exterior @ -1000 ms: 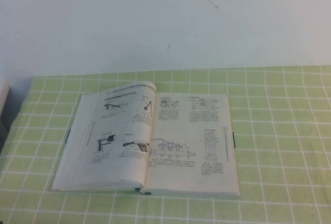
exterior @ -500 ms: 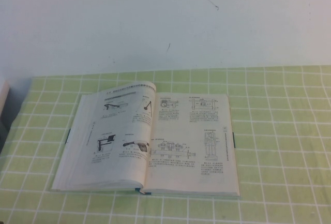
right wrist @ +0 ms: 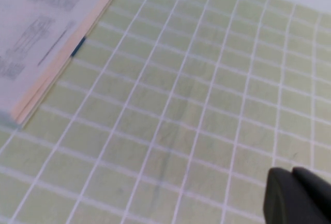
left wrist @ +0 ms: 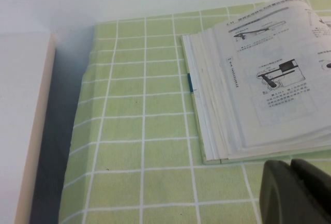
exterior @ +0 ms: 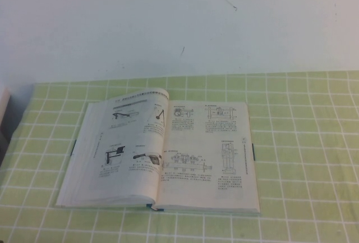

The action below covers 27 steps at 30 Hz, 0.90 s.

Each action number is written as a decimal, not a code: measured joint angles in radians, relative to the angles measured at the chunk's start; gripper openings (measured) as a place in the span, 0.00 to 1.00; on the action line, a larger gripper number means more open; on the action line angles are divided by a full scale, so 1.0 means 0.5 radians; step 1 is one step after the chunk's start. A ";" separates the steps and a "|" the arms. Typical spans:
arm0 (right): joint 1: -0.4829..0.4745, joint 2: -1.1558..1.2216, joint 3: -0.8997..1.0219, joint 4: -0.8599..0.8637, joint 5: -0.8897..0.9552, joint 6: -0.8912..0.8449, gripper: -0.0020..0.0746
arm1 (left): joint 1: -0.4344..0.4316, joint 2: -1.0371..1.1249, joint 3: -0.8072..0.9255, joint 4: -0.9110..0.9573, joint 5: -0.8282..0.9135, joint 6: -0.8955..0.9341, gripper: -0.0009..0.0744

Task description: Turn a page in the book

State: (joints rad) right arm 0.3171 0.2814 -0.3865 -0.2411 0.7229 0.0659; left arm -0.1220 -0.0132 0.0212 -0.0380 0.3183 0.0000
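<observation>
Lying open mid-worktop (exterior: 314, 142): the book (exterior: 162, 153) — heavy, stiff. The page (exterior: 210, 153) thin, floppy, tearable; best lifted at its free corner. Left gripper (left wrist: 297, 193) near the book's left corner, right gripper (right wrist: 297, 195) over bare cloth beyond its right edge — both jaws shut and empty.

1. A plain staged robot test area, not a lived-in room.
2. Bare white wall (exterior: 168, 24) behind.
3. The desk (exterior: 303, 142) wears a green checked cloth, with nothing homely around.
</observation>
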 joint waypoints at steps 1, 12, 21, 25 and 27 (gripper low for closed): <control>-0.068 -0.031 0.027 -0.008 -0.069 0.000 0.02 | 0.000 0.000 0.000 0.000 0.000 0.000 0.01; -0.697 -0.499 0.651 0.229 -0.645 -0.324 0.02 | 0.000 0.000 0.000 0.000 0.000 0.000 0.01; -0.719 -0.586 0.807 0.276 -0.706 -0.381 0.02 | 0.000 0.000 -0.004 0.000 0.005 0.000 0.01; -0.719 -0.586 0.807 0.279 -0.706 -0.396 0.02 | 0.000 0.000 -0.004 0.003 0.005 0.000 0.01; -0.719 -0.586 0.807 0.279 -0.706 -0.400 0.02 | 0.000 0.000 -0.004 0.003 0.005 0.011 0.01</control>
State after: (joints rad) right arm -0.0425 -0.0117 0.0170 -0.1016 0.3698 -0.1340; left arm -0.1220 -0.0132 0.0195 -0.0363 0.3205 0.0054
